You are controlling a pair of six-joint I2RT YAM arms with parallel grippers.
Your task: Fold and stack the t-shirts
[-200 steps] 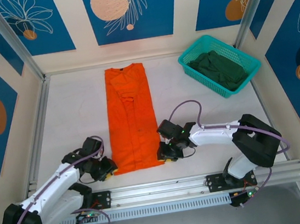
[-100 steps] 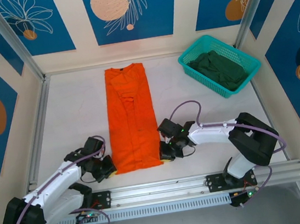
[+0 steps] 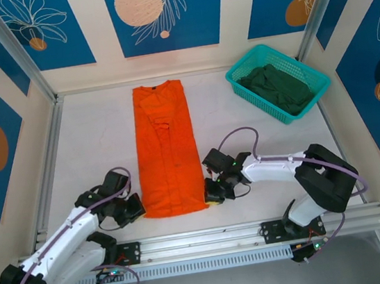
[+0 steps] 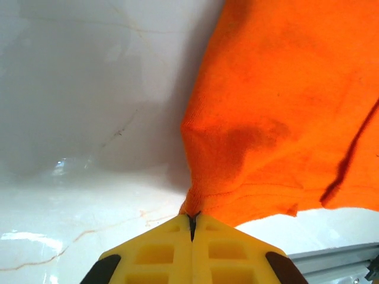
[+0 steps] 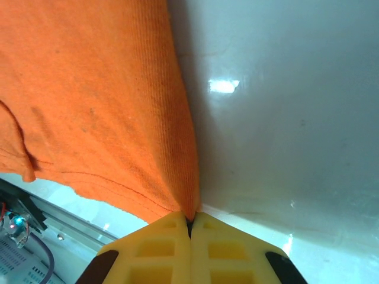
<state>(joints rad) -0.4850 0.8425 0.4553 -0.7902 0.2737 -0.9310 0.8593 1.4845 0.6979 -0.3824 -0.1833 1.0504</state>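
Bench (image 3: pixel 85 142): pale marbled surface, bare at the left of the frame.
Left tool (image 3: pixel 137 208): sat lower left, jaws pressed together on the bottom left corner of the orange t-shirt (image 3: pixel 167 152); the wrist view showed cloth pinched between yellow fingers (image 4: pixel 154 254).
Orange t-shirt: lay flat as a long narrow strip down the centre, collar toward the top.
Right tool (image 3: pixel 211 194): sat lower centre-right, clamped on the strip's bottom right corner.
Basket (image 3: pixel 257 101): teal, stood upper right.
Green t-shirt (image 3: pixel 277 85): lay crumpled inside the basket.
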